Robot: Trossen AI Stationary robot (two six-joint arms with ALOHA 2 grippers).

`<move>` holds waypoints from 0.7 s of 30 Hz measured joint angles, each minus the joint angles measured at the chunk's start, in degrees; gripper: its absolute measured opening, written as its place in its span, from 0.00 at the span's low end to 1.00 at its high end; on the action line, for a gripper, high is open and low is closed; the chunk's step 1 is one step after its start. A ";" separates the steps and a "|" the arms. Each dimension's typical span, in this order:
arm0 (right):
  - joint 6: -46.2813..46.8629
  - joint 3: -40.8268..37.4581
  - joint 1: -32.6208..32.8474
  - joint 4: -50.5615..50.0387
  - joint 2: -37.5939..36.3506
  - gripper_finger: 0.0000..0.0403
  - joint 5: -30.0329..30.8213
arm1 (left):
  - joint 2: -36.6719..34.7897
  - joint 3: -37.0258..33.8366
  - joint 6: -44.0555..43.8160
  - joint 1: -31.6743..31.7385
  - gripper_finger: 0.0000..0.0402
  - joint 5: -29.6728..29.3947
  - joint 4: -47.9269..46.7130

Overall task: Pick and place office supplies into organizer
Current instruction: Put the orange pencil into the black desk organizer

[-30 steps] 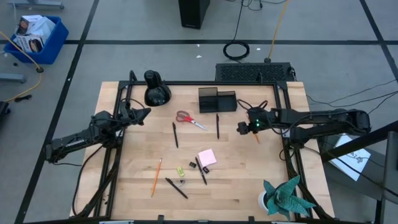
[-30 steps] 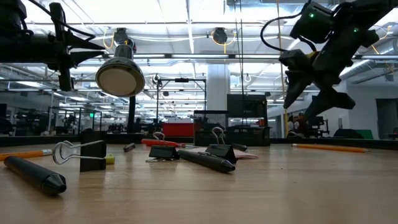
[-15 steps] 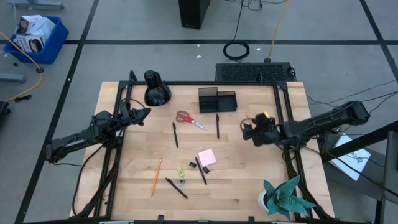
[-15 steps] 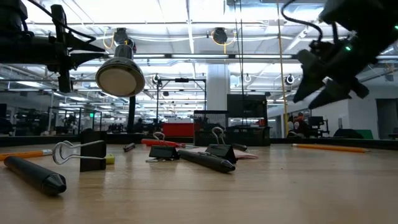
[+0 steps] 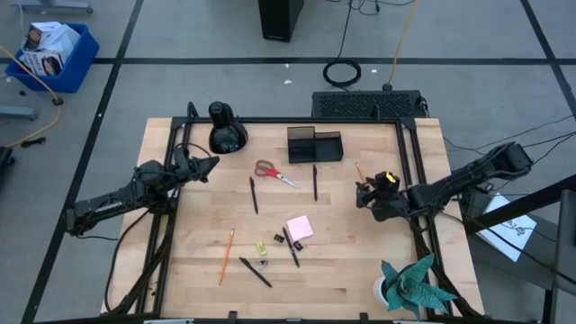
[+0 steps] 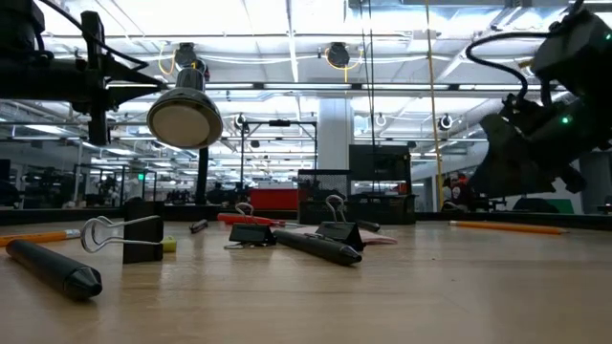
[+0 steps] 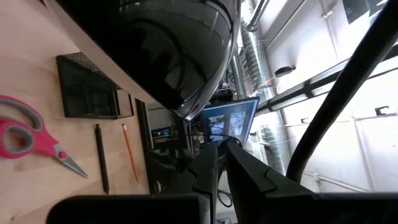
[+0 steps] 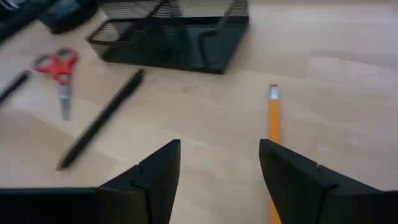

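Observation:
The black mesh organizer [image 5: 315, 144] stands at the table's far middle. Near it lie red-handled scissors [image 5: 274, 173], black pens [image 5: 316, 182] [image 5: 254, 193] and a pink sticky pad [image 5: 300, 227]. An orange pencil [image 8: 273, 124] lies flat on the wood. My right gripper [image 8: 217, 163] hovers open low over it, and the pencil runs beside one finger [image 8: 298, 180] without touching it. In the high view that gripper [image 5: 363, 192] is right of centre. My left gripper [image 5: 211, 165] waits shut and empty at the left edge.
A rounded black bulbous object [image 5: 225, 130] stands at the far left. A teal paper plant [image 5: 414, 283] fills the near right corner. A second pencil [image 5: 226, 255], more pens [image 5: 256, 272], binder clips [image 6: 251, 232] and a yellow-green bit [image 5: 261, 247] lie toward the near edge.
My right gripper has swung toward the table's near right and sunk closer to the wood. It has turned at the wrist and now points slanting down toward the organizer, over the pencil. The pencil and the other supplies have not moved.

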 joint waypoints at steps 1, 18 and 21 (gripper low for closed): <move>-0.15 0.00 -0.35 -0.42 0.00 0.50 0.12 | 0.00 0.00 0.00 0.00 0.09 0.01 -0.07; -2.76 -5.90 -4.64 9.87 7.29 0.44 3.02 | 0.00 0.00 -1.08 0.00 0.09 0.26 -3.18; -2.97 -6.01 -5.82 10.86 10.79 0.44 2.46 | 0.00 0.00 -1.13 0.00 0.09 0.22 -3.18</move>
